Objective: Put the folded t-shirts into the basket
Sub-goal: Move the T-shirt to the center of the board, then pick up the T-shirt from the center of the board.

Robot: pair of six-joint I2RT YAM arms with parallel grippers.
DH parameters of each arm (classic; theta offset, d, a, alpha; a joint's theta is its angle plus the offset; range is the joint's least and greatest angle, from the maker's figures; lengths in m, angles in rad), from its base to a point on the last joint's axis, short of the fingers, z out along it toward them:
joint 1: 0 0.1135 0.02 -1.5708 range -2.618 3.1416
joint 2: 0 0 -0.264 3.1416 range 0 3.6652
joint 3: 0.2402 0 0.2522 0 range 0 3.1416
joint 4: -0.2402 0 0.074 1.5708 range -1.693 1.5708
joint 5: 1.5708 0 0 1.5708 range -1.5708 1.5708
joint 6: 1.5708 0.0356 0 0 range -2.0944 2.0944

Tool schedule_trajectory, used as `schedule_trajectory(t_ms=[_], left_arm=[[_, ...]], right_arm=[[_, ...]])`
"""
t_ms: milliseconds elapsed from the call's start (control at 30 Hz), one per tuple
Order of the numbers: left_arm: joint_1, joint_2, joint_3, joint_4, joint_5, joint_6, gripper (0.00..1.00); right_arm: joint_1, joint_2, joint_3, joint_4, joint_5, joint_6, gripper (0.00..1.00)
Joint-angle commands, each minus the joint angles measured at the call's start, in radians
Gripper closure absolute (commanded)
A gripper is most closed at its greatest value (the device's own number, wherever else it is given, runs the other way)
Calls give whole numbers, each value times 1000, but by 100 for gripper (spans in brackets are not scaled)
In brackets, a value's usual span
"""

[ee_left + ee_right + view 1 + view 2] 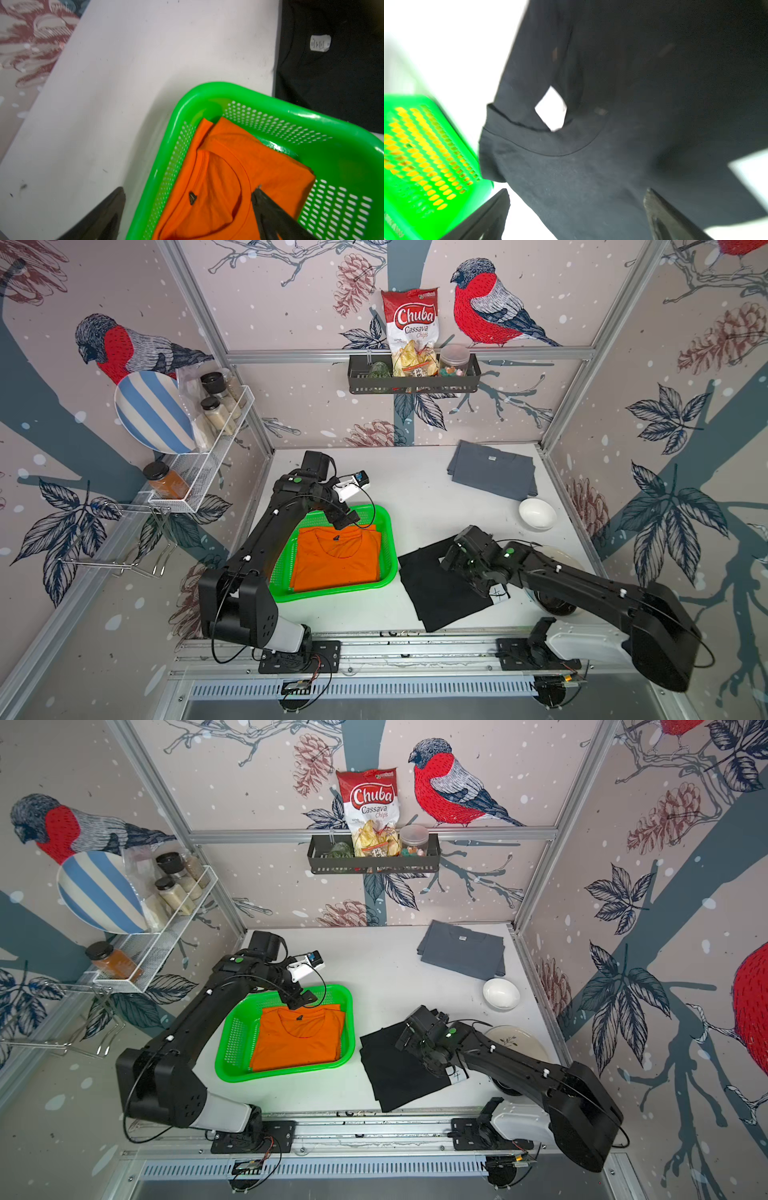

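Orange folded t-shirt is laid in the green perforated plastic basket, centre-left; black folded t-shirt just right of it, grey folded t-shirt upper right. Left jaws and right jaws are spread apart.

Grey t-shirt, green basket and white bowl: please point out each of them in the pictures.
Grey t-shirt (492,475): in a top view, the middle of the folded cloth.
Green basket (387,545): in a top view, its perforated side wall.
White bowl (537,513): in a top view, its bare inner hollow.
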Motion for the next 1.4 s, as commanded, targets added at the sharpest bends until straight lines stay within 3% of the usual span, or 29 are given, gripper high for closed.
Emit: schedule_trajectory(t_ms=[0,100,200,267,433,667,900,1033,1233,1367], left_arm=[[-66,55,55,-39,-4,25,7],[-150,92,69,-32,-6,19,7],[-220,107,61,-18,4,14,7],[-260,117,53,-9,0,8,7],[-357,142,37,29,-61,-16,7],[-476,208,66,55,-94,-32,8],[-566,263,55,133,-155,-96,9],[-571,265,27,164,-168,-113,9],[-574,292,12,163,-167,-107,9],[-577,335,30,166,-190,-131,9]], right_arm=[[-112,-9,104,-280,165,-128,0],[-295,34,212,-424,174,-174,0],[-519,96,243,-402,-43,-229,0],[-573,134,267,-395,-80,-209,0],[-502,236,418,-457,46,-68,0],[-402,421,497,-420,9,171,0],[-371,661,637,-394,-91,218,0],[-370,808,749,-496,-81,201,0],[-369,916,791,-530,-96,188,0],[-377,958,786,-521,-104,182,10]])
